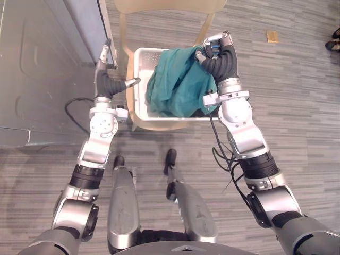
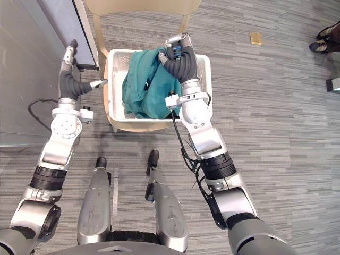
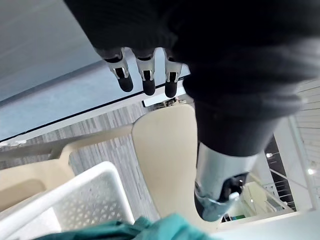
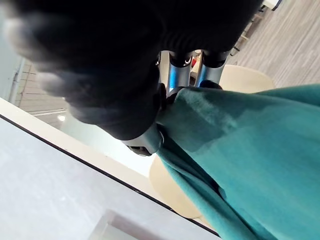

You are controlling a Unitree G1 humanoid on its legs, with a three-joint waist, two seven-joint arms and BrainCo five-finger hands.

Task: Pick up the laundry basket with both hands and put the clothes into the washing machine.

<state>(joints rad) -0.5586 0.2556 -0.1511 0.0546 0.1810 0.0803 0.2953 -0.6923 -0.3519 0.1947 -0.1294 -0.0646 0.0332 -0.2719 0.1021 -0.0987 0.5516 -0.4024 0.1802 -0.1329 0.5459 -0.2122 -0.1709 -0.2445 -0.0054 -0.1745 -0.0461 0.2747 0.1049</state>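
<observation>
A white perforated laundry basket [image 1: 141, 101] sits on a beige chair [image 1: 159, 6], with teal clothes [image 1: 178, 79] heaped inside it. My right hand [image 1: 215, 50] is at the basket's far right corner. In the right wrist view its fingers [image 4: 177, 75] and thumb are curled onto a fold of the teal cloth [image 4: 250, 140]. My left hand [image 1: 106, 79] hovers just left of the basket, apart from it, fingers [image 3: 145, 75] straight and holding nothing. Its thumb points toward the basket's rim [image 3: 85, 200].
A large grey panel [image 1: 42, 69] stands along the left, close to my left arm. On the grey plank floor a small tan object [image 1: 272, 36] lies at the far right. A person's shoes [image 1: 334, 40] are at the right edge.
</observation>
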